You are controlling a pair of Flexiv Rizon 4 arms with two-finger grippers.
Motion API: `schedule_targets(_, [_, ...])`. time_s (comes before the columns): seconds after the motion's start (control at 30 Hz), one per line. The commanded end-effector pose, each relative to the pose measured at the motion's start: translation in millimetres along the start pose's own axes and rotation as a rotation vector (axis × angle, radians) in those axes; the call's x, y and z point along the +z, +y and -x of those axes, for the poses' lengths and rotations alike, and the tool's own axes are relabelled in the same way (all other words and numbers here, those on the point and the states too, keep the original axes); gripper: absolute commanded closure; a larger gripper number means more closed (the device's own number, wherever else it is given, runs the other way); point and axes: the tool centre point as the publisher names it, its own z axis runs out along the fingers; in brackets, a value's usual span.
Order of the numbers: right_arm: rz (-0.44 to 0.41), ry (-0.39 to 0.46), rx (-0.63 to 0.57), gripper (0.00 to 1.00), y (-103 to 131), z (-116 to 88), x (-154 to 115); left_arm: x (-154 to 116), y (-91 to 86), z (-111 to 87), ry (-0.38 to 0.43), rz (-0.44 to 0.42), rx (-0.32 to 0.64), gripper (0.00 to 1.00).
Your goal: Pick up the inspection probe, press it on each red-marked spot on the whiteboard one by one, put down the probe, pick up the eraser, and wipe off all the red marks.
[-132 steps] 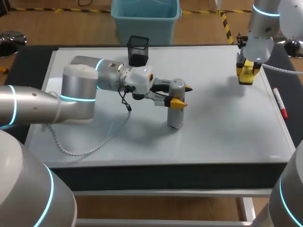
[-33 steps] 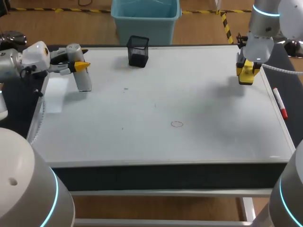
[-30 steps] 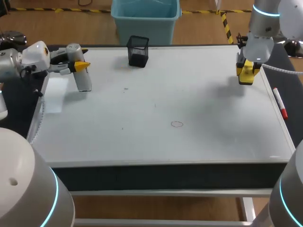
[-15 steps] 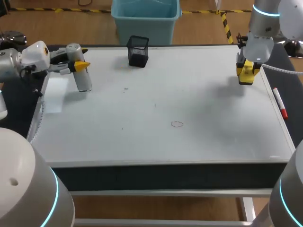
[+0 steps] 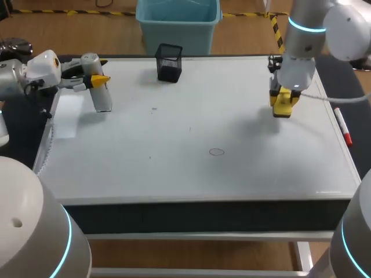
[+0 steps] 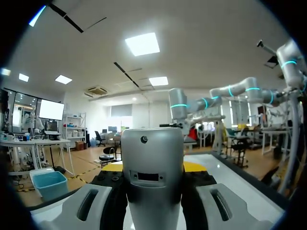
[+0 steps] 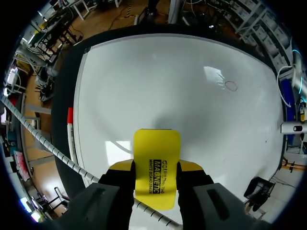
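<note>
The grey cylindrical probe [image 5: 102, 92] stands upright at the far-left edge of the whiteboard [image 5: 191, 174], and my left gripper [image 5: 95, 81] is shut on its upper part. In the left wrist view the probe [image 6: 153, 191] fills the gap between that gripper's [image 6: 153, 167] fingers. My right gripper [image 5: 282, 105] hangs over the board's far-right part, shut on the yellow eraser [image 5: 283, 107]. The eraser [image 7: 157, 165] sits between its yellow tips [image 7: 157, 166], above the board. A small red oval mark [image 5: 217, 152] lies near the board's middle, and it also shows ahead of the eraser as the mark [image 7: 230, 86].
A black mesh pen holder [image 5: 168, 62] stands at the board's far edge, left of centre. A red marker [image 5: 343, 127] lies along the right edge, also seen as the marker [image 7: 70, 117]. My left arm's coiled cable [image 5: 47, 139] hangs beside the left edge.
My right arm has carried the eraser leftward and a little nearer over the board. The left arm, at mid-board with the probe seconds ago, has stayed at the far left for the last second.
</note>
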Motion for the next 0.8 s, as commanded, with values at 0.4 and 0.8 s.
schedule_targets(0.4, [-0.037,0.09,0.024,1.0,87.2,92.7,12.2,0.2,-0.6,0.1,0.0,-0.001,0.0,1.0])
schedule_targets(0.8, [-0.045,0.137,0.005,1.0,121.2,171.1,30.7,0.2,-0.6,0.1,0.0,-0.001,0.0,1.0])
